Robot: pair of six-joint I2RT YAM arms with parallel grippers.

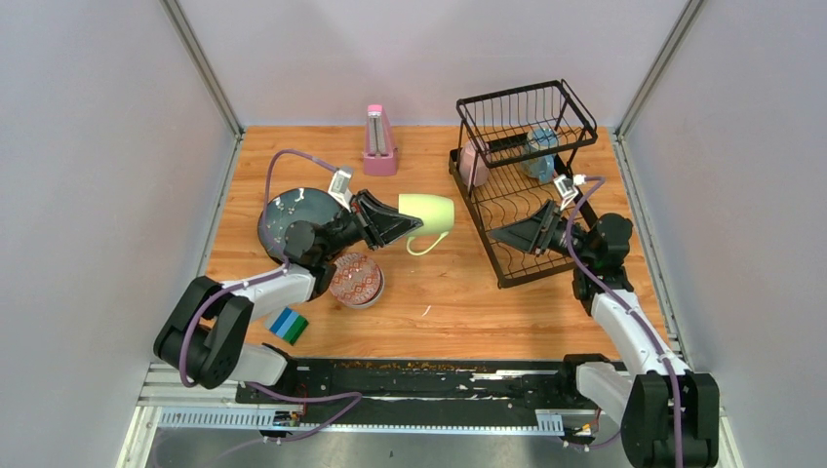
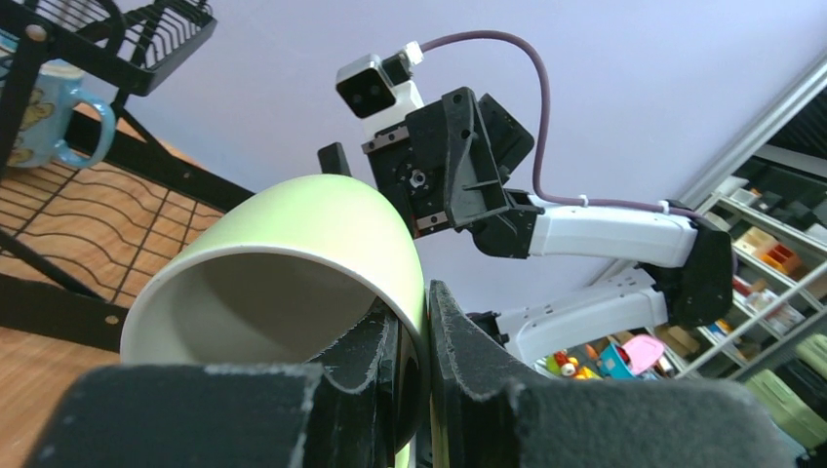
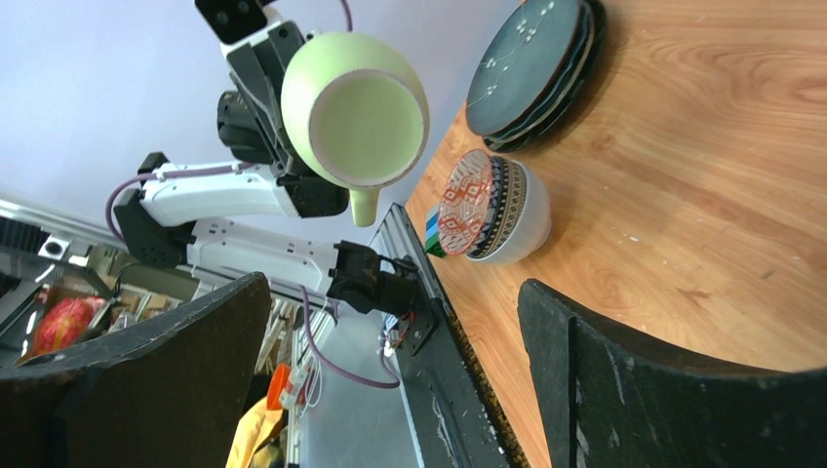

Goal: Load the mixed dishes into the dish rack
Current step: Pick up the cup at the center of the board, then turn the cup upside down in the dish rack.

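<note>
Pinching the pale green mug by its wall, one finger inside the mouth and one outside, the left gripper holds it in the air over the middle of the table. The mug lies on its side, handle pointing toward the table's front edge and base turned toward the right arm. This looks like a pose for a hand-over, since the dish rack stands at the far right corner, a long reach for the left arm. The right gripper hovers over the rack's plate slots, jaws spread wide and empty, aimed at the mug as if to receive it. A pink-white mug and a blue mug already sit at the rack's basket end. The stacked blue-grey plates near the left edge and the red-patterned bowl stack beside them are not yet loaded.
</note>
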